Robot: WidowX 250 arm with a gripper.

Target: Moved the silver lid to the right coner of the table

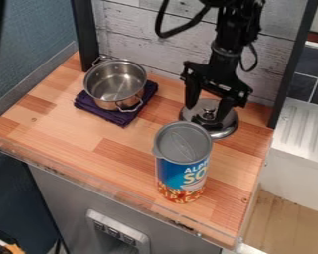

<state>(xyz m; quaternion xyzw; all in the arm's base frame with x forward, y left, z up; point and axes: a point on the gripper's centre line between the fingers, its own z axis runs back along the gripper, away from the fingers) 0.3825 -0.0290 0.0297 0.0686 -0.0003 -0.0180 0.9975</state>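
in the camera view, the lid (226, 127) lies flat on the table (111, 145), toward two o'clock from its middle. the gripper (204, 114) is over it, fingers (192, 94) spread astride the knob (207, 114); they seem not to pinch it, though the dark knob against dark tips is hard to read. the step looks to be the grasp: centre on the knob, close squarely and low, then lift just enough to free the rim. the can (182, 161) sits near, at seven o'clock from the lid, so a move to the right corner should swing wide of it, keep the lid level and set it down gently, inside the edge. the can's label (180, 172) is blue, with bold pale lettering above a picture of food.
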